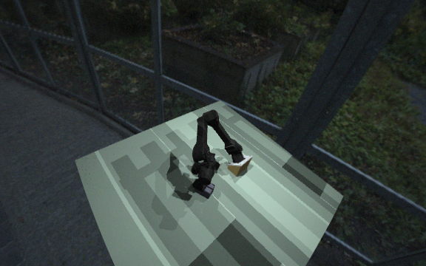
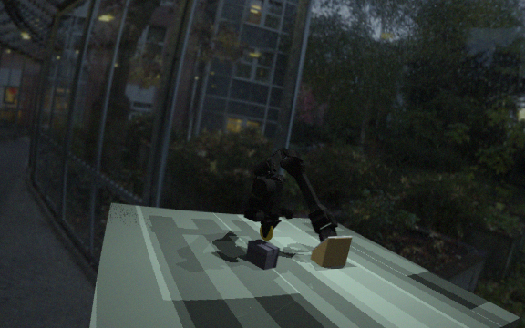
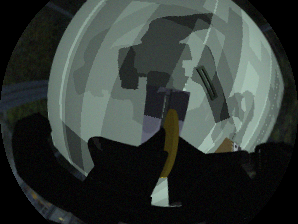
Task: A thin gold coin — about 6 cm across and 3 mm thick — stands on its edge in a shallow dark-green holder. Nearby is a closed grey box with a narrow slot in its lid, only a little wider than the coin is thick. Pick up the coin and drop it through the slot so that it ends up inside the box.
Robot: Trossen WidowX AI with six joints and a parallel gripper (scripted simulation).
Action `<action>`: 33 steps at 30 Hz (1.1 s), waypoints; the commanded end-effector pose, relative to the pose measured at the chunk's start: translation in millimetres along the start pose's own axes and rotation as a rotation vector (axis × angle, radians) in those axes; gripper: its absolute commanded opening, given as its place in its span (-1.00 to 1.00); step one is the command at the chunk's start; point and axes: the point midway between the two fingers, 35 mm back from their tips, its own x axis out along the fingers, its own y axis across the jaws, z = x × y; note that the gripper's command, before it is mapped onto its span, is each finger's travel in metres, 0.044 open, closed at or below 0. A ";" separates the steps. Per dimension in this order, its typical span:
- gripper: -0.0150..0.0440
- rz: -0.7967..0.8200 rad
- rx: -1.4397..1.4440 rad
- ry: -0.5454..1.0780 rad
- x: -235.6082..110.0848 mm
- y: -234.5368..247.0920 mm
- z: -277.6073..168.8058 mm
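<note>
the hand [image 2: 268,228], at centre frame in the exterior view, is clamped nearly shut on the coin [image 2: 266,234], which hangs edge-down just above the box [image 2: 262,253] on the tabletop [image 2: 144,292]. in the wrist view the coin [image 3: 170,141] points at the box [image 3: 168,104].

The arm [image 1: 203,148] is matte black with slim links and bulky joints; finer markings seem lost in dimness.

Matt black arm [image 2: 309,193] – shiny gold coin [image 2: 266,234], matt grey box [image 2: 262,253], smooth striped table [image 2: 126,282].
</note>
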 end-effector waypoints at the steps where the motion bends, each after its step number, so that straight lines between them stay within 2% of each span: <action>1: -0.49 0.000 -0.008 -0.002 2.6 0.2 -0.1; 27: -0.49 0.000 -0.010 -0.003 16.4 -0.2 0.5; 33: 0.04 0.000 -0.004 0.002 14.5 0.1 0.0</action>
